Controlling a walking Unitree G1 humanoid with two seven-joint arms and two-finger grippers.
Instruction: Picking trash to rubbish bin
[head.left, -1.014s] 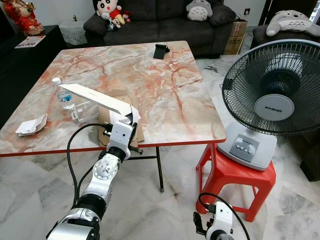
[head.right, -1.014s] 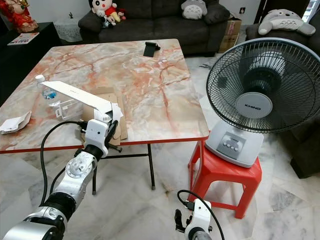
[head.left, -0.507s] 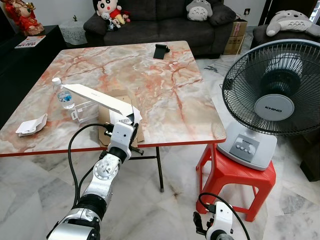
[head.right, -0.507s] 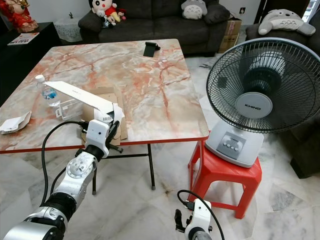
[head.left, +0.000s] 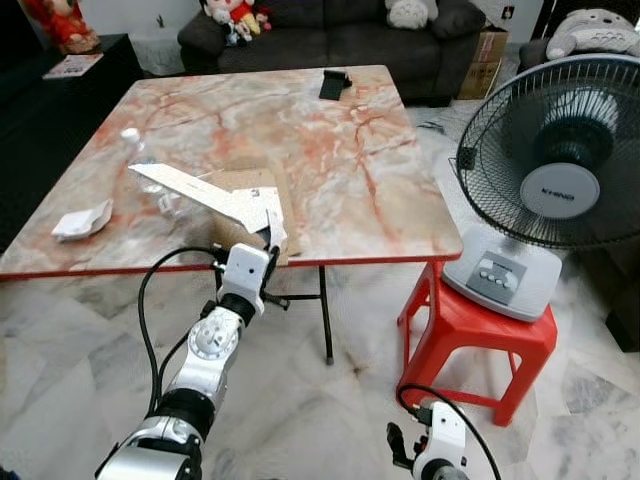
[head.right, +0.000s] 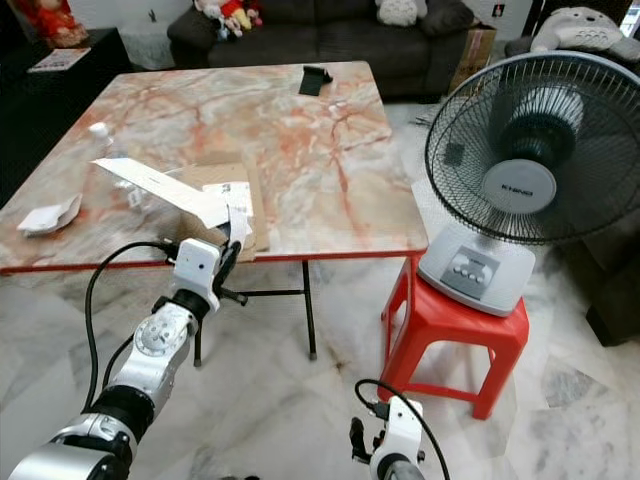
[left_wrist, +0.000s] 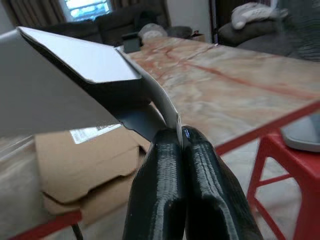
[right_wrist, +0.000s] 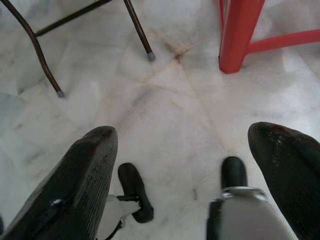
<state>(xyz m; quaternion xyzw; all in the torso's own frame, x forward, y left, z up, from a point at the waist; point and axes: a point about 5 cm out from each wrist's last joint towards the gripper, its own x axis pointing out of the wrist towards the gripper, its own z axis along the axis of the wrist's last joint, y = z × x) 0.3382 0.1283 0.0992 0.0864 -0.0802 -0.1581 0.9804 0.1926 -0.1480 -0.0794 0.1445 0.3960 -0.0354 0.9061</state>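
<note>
My left gripper (head.left: 268, 236) is shut on the lower end of a long white cardboard piece (head.left: 200, 191), held at the near edge of the marble table (head.left: 330, 140). The white piece slants up and to the left over a flat brown cardboard box (head.left: 250, 180) lying on the table. In the left wrist view the two black fingers (left_wrist: 165, 175) pinch the thin white edge of that white piece (left_wrist: 80, 65). A crumpled white paper (head.left: 83, 219) lies near the table's left front edge. My right gripper (right_wrist: 185, 165) hangs low over the floor, open and holding nothing.
A clear plastic bottle (head.left: 134, 148) stands on the table's left side and a black item (head.left: 333, 84) lies at its far edge. A standing fan (head.left: 552, 180) sits on a red stool (head.left: 478, 330) at the right. A dark sofa (head.left: 330, 30) is behind.
The whole view has shifted, so the camera has moved back and tilted; more floor shows below the table. The left gripper still holds the white cardboard piece at the table edge.
</note>
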